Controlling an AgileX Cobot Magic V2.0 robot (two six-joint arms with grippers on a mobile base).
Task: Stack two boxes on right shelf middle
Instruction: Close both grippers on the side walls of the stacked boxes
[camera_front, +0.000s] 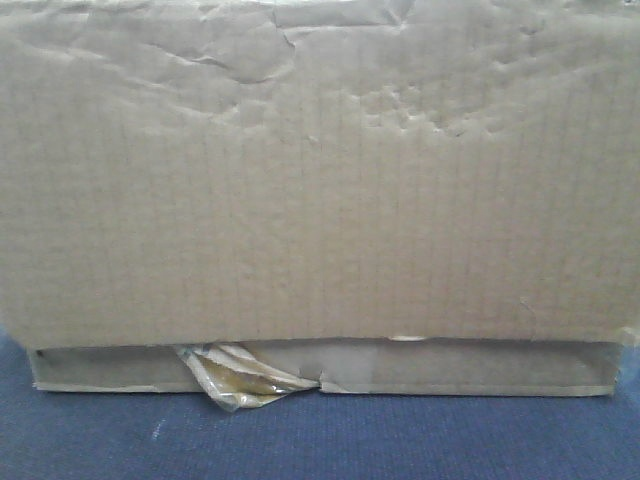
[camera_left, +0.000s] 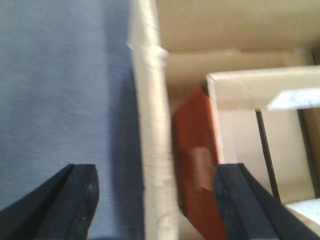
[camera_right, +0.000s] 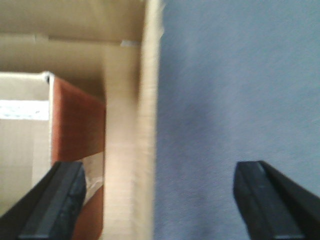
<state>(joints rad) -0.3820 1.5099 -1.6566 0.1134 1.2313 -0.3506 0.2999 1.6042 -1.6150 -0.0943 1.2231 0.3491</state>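
Large box (camera_front: 320, 180): brown corrugated cardboard, matt, faintly ribbed, wrinkled, dented. Flat box (camera_front: 480, 368): same cardboard, smoother. Tape (camera_front: 240, 378): yellowish, glossy, crumpled film. Surface (camera_front: 320, 440): blue, matt, probably woven cloth.

Cropped by the top, left and right edges of the front view: large box (camera_front: 320, 170). Below it, only a low front strip of the flatter box (camera_front: 480, 368) showing, rest hidden. In the left wrist view, cardboard wall (camera_left: 152, 125) smeared by blur; reddish-brown item (camera_left: 192, 150) partly behind a pale inner box (camera_left: 240, 90), unidentifiable. Fingers of left gripper (camera_left: 156, 172) and right gripper (camera_right: 159, 167) cut by the bottom edges.
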